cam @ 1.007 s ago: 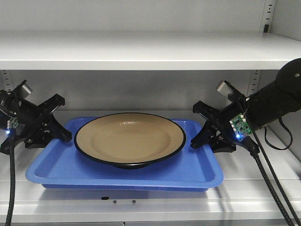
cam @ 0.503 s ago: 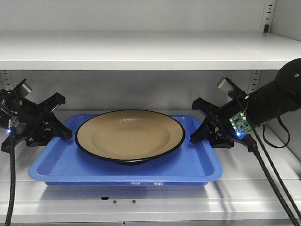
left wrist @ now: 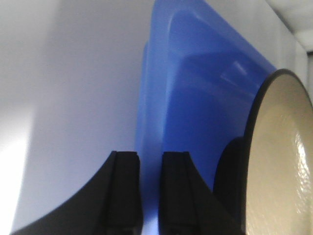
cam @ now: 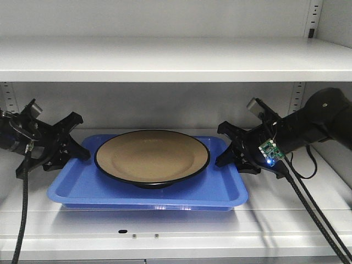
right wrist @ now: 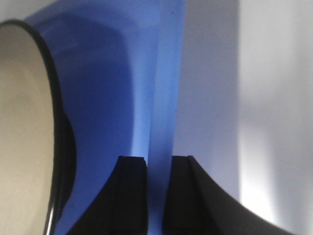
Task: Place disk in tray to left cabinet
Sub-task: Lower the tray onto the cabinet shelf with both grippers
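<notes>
The tan disk [cam: 151, 157] with its black rim lies in the blue tray [cam: 220, 190], inside the white left cabinet, low over its lower shelf [cam: 286, 220]. I cannot tell whether the tray touches the shelf. My left gripper [cam: 77, 151] is shut on the tray's left rim and my right gripper [cam: 223, 151] on its right rim. In the left wrist view the left gripper [left wrist: 150, 159] pinches the tray [left wrist: 195, 98] rim, with the disk [left wrist: 281, 156] to its right. In the right wrist view the right gripper [right wrist: 159, 164] clamps the tray [right wrist: 107, 88] rim beside the disk [right wrist: 22, 122].
The upper shelf [cam: 165, 58] runs flat just above the arms. Slotted peg strips [cam: 313, 16] stand in the back corners. Black cables [cam: 308, 203] hang from the right arm over the shelf's front edge, and another cable [cam: 22, 209] hangs from the left arm.
The tray with the disk has moved deeper into the cabinet, away from the camera. Both arms have gone in with it, still gripping its rims.
</notes>
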Available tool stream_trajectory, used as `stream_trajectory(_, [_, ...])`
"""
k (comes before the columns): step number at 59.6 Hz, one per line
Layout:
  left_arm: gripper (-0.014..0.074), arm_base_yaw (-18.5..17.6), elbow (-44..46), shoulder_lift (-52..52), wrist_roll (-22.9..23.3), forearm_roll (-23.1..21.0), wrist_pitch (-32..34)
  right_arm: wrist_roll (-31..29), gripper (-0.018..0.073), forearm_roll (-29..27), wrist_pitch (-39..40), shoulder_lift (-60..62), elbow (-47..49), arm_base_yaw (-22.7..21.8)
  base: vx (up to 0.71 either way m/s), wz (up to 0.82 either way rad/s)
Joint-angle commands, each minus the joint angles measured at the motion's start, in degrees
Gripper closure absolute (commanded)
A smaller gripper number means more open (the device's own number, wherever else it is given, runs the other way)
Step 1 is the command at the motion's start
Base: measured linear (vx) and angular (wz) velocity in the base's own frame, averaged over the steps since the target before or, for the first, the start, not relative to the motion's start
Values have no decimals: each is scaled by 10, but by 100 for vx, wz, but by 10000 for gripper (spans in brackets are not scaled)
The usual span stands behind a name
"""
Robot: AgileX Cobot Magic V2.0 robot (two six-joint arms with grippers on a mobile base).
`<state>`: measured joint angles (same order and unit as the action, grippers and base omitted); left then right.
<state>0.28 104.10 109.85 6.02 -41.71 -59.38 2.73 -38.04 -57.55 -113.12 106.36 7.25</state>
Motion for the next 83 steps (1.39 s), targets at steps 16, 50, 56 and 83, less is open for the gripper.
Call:
stream_trajectory(16, [531, -6, 18, 11, -29, -49, 44, -19, 505, -38, 52, -1, 22, 2, 0, 0])
stream_trajectory(50, [237, -4, 18, 9, -85, -31, 76, -37, 208, -14, 86, -5, 22, -16, 0, 0])
stream_trajectory(56, [234, 0, 18, 9, -84, -27, 78, -37, 208, -16, 79, -3, 22, -27, 0, 0])
stream_trajectory(83, [238, 12, 18, 10, -84, -24, 67, -37, 208, -15, 71, -2, 22, -32, 0, 0])
